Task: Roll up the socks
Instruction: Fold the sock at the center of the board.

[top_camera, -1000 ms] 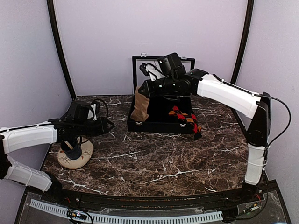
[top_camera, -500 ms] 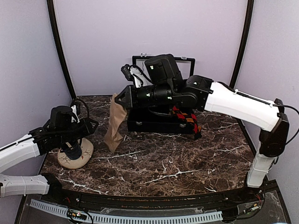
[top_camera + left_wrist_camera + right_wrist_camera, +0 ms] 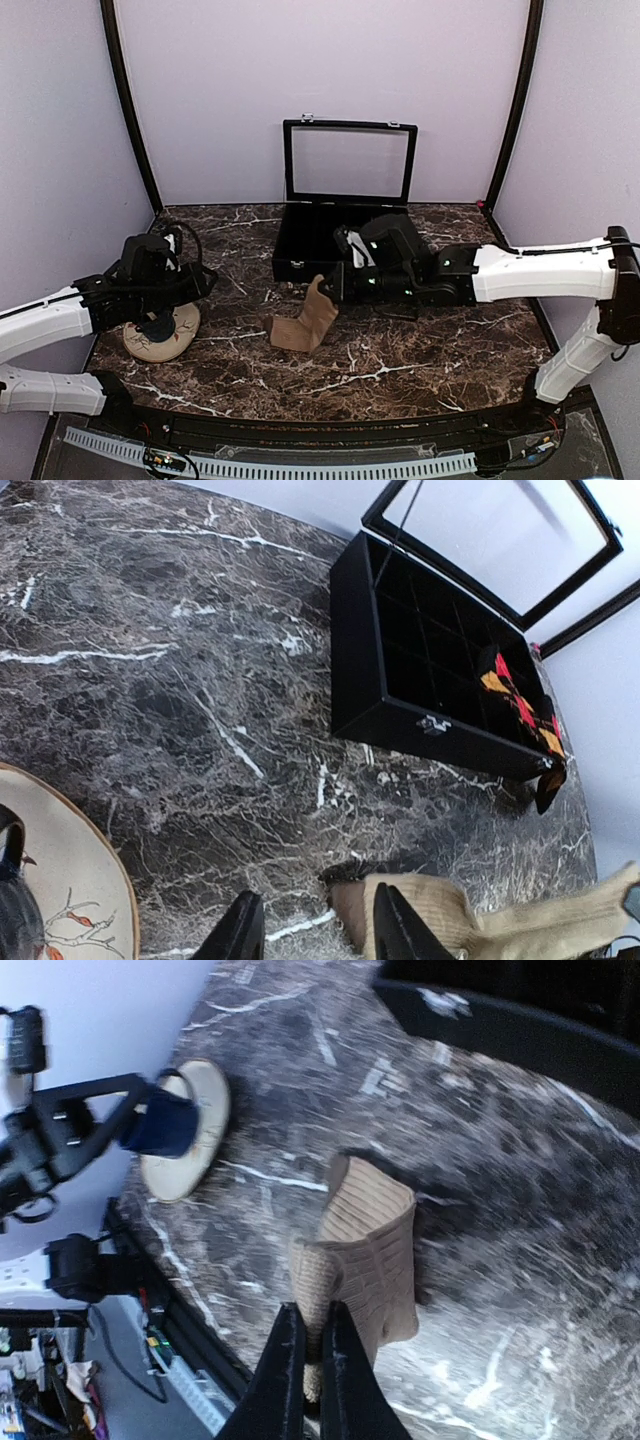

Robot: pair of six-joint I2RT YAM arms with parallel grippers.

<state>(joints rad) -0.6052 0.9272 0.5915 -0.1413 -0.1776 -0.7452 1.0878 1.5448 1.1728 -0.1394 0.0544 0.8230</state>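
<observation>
Remote desk work: my right gripper [image 3: 312, 1318] pinches the tan sock [image 3: 303, 325] by one end, the rest folded on the desk [image 3: 400, 370] before the black case [image 3: 400, 720]. The argyle sock [image 3: 518, 698] drapes over the case's right end, and my left gripper [image 3: 315, 930] hangs spread apart.

Soft, even overhead light. In the right wrist view the marble table [image 3: 500, 1260] blurs toward 1 o'clock; the tan sock [image 3: 365, 1250] throws a short dark shadow at 12 o'clock.

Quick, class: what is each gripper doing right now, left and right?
Left gripper: open, fingers apart, holding nothing.
Right gripper: shut on the tan sock.
</observation>
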